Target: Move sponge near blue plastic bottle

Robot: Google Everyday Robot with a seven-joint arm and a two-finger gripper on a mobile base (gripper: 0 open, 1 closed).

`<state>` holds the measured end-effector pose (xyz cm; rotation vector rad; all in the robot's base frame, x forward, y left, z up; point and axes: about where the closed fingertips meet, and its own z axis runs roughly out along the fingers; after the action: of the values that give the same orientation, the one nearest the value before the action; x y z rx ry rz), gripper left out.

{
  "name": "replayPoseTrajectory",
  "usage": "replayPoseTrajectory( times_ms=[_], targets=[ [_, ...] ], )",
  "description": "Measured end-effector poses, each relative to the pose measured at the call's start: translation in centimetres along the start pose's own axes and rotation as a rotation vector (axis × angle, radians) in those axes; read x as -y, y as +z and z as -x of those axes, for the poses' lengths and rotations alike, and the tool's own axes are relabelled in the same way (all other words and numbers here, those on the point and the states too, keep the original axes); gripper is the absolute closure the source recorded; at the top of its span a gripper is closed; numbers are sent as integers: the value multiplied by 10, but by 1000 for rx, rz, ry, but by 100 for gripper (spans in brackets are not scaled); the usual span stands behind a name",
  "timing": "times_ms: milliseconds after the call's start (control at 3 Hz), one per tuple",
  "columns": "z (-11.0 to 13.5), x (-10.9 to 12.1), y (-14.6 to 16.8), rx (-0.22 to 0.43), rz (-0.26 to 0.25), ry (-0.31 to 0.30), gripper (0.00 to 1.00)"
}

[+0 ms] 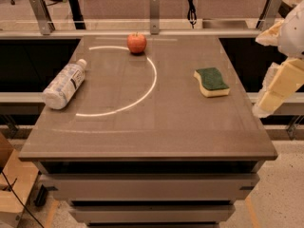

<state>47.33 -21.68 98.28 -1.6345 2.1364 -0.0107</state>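
Note:
The sponge (212, 81), dark green on top over pale yellow foam, lies flat on the right side of the grey-brown table (156, 127). The blue plastic bottle (64, 84), clear-whitish with a white cap and a pale label, lies on its side near the table's left edge, cap pointing away. My gripper (264, 106) hangs at the right edge of the view, beyond the table's right edge, to the right of the sponge and slightly nearer than it, apart from it and holding nothing that shows.
A red apple (137, 43) stands at the back middle of the table. A white arc (142, 91) is marked on the tabletop between bottle and sponge. Metal rails and posts (154, 6) run behind the table. A cardboard box (9, 184) stands on the floor at lower left.

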Motion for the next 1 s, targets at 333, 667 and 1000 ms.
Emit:
replayPoseTrajectory(
  times_ms=[333,667,1000],
  targets=[
    [-2,2,7,42,10,36,0],
    [10,20,34,188,9,84,0],
    [26,52,59,358,-40,134,0]
  ],
)
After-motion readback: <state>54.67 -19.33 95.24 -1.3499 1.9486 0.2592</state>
